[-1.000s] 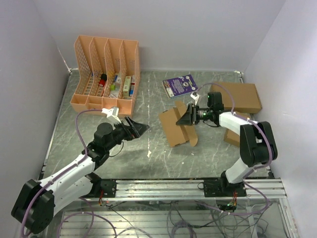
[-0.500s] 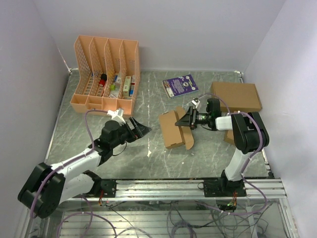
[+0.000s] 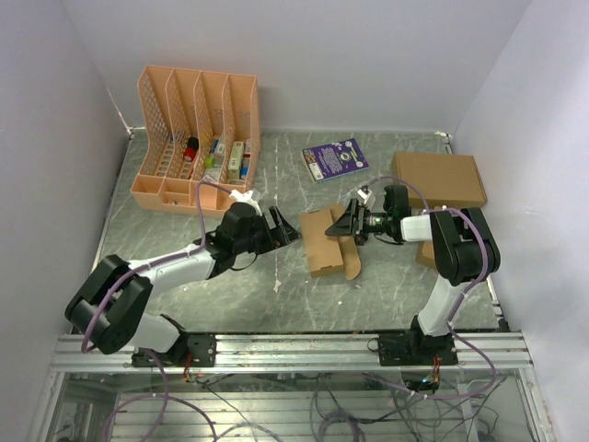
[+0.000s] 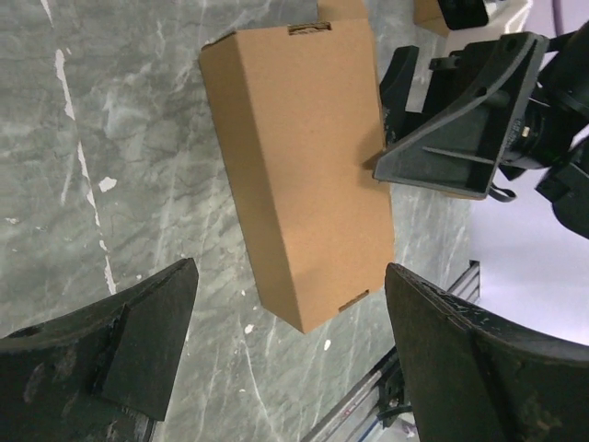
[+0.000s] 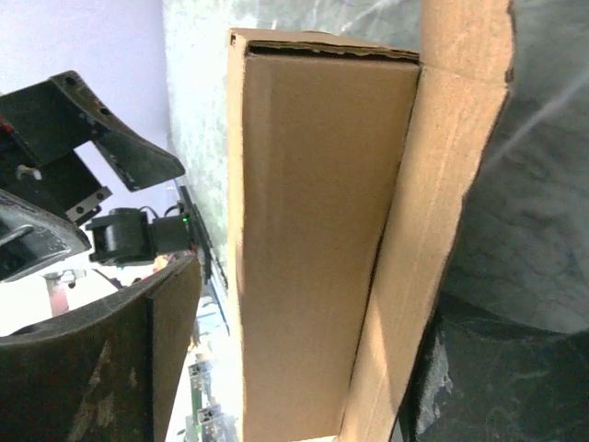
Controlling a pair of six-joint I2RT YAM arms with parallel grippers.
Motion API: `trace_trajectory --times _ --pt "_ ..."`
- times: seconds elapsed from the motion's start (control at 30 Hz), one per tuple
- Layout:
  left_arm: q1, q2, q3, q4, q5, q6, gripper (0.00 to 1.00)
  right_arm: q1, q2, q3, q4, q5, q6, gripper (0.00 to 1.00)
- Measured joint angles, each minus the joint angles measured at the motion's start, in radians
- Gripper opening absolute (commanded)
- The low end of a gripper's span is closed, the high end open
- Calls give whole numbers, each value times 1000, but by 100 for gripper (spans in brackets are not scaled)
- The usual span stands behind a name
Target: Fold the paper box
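Paper box [image 3: 324,241], plain brown, lies on the bench [image 3: 230,295] between two claws: left claw [image 3: 286,228] gapes empty just beside it, right claw [image 3: 339,226] stands parted, loosely astride its flap.

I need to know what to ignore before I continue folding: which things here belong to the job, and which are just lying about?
Job: paper box, left gripper, right gripper.
Lying about: large cardboard box, second small carton, purple booklet, orange file rack.
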Motion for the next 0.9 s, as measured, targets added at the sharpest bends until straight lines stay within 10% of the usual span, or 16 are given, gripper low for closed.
trace_trajectory --times 0.33,0.9 --pt "-5 40 48 -72 -32 37 90 -9 -21 70 -215 100 -190 99" --pt "-7 -56 6 -50 -37 22 89 -39 -266 146 -593 317 -707 100"
